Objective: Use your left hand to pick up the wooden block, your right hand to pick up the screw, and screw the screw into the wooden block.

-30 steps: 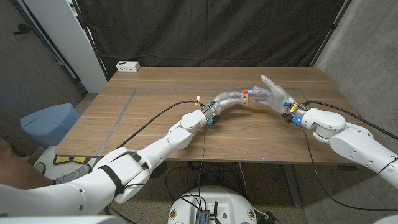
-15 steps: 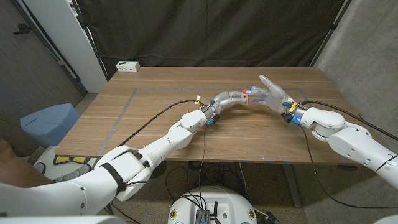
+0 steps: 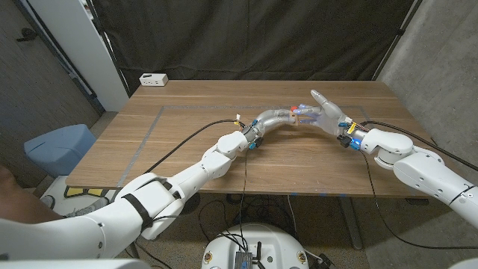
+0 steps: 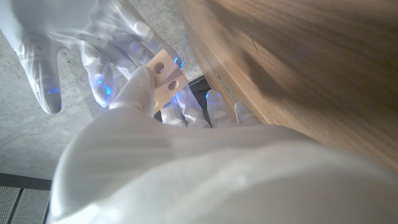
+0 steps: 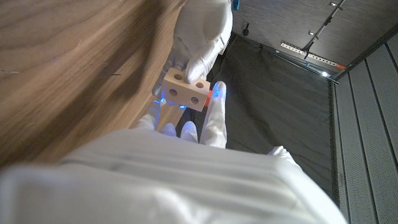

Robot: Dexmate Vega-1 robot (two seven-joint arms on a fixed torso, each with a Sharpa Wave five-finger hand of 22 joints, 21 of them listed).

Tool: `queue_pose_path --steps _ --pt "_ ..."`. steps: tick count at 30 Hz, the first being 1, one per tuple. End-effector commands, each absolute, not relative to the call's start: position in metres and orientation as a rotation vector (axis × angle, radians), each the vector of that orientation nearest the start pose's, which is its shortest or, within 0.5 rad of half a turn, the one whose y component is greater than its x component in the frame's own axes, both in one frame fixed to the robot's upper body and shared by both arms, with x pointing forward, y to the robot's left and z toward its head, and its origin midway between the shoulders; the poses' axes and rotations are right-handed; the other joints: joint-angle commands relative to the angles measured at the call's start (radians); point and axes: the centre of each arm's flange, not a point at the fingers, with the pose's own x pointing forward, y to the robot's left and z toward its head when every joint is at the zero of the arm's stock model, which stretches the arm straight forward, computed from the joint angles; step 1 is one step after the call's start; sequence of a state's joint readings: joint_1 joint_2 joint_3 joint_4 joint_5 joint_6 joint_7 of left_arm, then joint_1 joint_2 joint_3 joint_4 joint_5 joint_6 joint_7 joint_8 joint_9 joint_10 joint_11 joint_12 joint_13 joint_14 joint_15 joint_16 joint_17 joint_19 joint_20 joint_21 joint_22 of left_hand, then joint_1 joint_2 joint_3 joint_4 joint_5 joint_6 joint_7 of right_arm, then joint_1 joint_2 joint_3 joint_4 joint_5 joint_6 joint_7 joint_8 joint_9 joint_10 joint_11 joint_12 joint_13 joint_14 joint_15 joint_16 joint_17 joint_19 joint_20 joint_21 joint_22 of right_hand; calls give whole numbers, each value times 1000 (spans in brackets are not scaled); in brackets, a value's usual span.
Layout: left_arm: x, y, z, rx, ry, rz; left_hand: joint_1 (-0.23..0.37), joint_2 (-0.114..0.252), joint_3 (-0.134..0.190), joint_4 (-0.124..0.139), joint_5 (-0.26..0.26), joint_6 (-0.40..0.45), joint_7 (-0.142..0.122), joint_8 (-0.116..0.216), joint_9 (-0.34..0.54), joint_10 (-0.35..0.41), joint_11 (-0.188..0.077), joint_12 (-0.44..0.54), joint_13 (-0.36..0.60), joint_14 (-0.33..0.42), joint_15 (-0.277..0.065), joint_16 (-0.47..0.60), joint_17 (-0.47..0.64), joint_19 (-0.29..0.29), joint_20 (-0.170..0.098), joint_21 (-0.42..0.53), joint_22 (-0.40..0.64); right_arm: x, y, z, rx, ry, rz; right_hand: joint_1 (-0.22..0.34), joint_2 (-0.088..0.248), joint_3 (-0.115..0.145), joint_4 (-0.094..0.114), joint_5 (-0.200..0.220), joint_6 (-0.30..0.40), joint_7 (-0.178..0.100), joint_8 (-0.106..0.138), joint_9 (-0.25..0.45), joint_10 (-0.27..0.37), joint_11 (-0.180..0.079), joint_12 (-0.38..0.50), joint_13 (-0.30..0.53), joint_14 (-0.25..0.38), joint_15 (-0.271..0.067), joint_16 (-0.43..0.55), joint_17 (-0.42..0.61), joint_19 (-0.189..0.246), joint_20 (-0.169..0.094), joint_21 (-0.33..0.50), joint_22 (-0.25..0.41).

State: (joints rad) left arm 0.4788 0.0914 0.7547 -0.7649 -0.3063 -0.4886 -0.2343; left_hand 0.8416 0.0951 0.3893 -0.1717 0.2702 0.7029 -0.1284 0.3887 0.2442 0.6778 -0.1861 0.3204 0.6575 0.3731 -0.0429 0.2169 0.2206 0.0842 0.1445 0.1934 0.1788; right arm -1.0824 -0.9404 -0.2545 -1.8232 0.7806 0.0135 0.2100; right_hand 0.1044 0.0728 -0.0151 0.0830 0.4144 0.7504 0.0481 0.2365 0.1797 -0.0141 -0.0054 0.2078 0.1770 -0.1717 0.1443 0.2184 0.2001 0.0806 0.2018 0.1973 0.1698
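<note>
Two robot hands meet over the far middle of the table [image 3: 187,149], above its surface. Your left robot hand [image 3: 280,117] pinches the wooden block [image 5: 186,91] at its end, holed face turned toward the right robot hand [image 3: 326,116]. Right robot hand: fingers at the block, others spread; the screw's red head shows at the block's far side, by the fingertips, but I cannot tell whether you hold it. Judgement: you are at the insertion step. Keep the block steady, line the screw axis square with one hole, press lightly, then twist; re-grip in small turns. Risk: left thumb sits close to the holes and may crowd the right fingertips. Surroundings: a white box [image 3: 154,78] at the far left corner, well apart; cables [image 3: 179,146] trail across the table from both wrists. Nothing obstructs.
</note>
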Motion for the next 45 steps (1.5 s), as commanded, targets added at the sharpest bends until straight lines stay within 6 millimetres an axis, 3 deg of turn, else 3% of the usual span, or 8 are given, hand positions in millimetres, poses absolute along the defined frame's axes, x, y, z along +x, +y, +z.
queue_pose_path --steps 1,11,25,30,45 --pt "679 17 -27 339 -632 -699 -4 15 21 19 4 47 5 14 6 -7 3 0 4 -2 -34 -6 2 -4 4 7 2 546 -301 -3 -257 -456 485 7 4 -7 4 4 19 1 5 4 15 0 5 3 -1 -6 5 1 8 3 -1 2" --pt "679 23 -25 343 -639 -701 -7 16 24 20 5 43 6 14 8 -10 4 -3 3 -5 -33 -6 1 -6 7 7 2 544 -300 0 -262 -476 449 12 5 -9 4 6 2 -14 -9 4 20 -1 0 4 12 -6 7 0 22 2 2 2" --pt "681 30 -19 343 -657 -714 -7 17 26 19 6 42 6 15 12 -11 9 -4 4 -6 -31 -4 1 -6 8 7 2 541 -292 2 -262 -513 383 29 1 -14 -2 10 -86 -58 -49 5 -19 3 -21 5 7 1 -1 0 28 7 -2 2" --pt "681 31 -20 342 -654 -724 -8 19 27 20 6 38 7 13 12 -14 7 -5 4 -8 -29 -4 1 -7 11 7 2 540 -288 5 -268 -521 375 37 1 -17 -4 11 -136 -72 -60 6 -54 7 -29 6 2 0 -6 1 27 -34 -5 2" --pt "680 46 -15 352 -669 -747 -8 15 25 17 5 44 4 15 11 -7 4 -2 4 -8 -34 -3 1 -7 6 7 2 542 -271 9 -283 -514 357 44 1 -23 -4 12 -213 -93 -67 5 -96 -2 -31 6 -20 -5 -15 2 16 -41 -9 2"
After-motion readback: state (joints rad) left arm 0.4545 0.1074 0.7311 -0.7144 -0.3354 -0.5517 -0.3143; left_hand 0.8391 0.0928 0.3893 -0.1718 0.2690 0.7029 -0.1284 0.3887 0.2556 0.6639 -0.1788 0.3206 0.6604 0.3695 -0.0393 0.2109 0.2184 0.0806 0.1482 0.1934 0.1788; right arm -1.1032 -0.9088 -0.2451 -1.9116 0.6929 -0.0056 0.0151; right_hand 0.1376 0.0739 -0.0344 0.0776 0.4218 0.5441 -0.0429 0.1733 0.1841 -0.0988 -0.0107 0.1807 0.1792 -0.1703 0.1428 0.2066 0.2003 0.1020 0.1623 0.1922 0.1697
